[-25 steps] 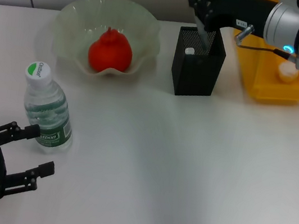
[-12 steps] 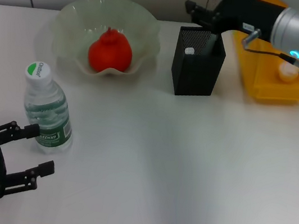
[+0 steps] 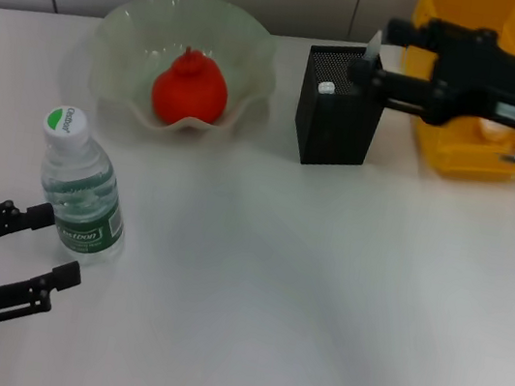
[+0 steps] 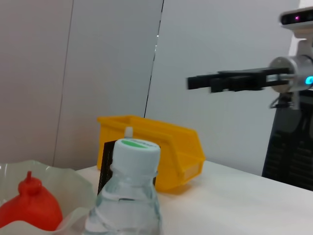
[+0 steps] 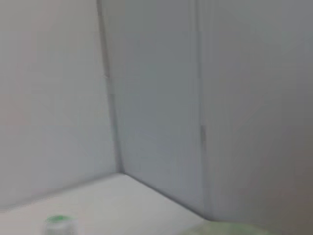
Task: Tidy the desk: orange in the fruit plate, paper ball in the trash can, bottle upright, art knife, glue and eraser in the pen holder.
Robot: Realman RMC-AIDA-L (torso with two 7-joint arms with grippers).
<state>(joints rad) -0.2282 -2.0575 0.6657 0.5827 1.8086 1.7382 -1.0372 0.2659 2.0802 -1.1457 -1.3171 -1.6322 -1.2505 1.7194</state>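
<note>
The orange (image 3: 190, 86) is seen in the fruit plate (image 3: 128, 21) at upper left, the bottle (image 3: 80, 187) upright at lower left. The right gripper (image 3: 368, 66), fingers spread and empty, is held beside the pen holder (image 3: 339, 108); a clear, level withdrawal is advised. The left gripper (image 3: 41, 245) is parked open by the bottle.

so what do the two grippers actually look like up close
Both are matte black. The left gripper has two thin angular fingers with small screws or rivets on a blocky body. The right gripper is a long boxy black unit, with a thin cable near its wrist.
</note>
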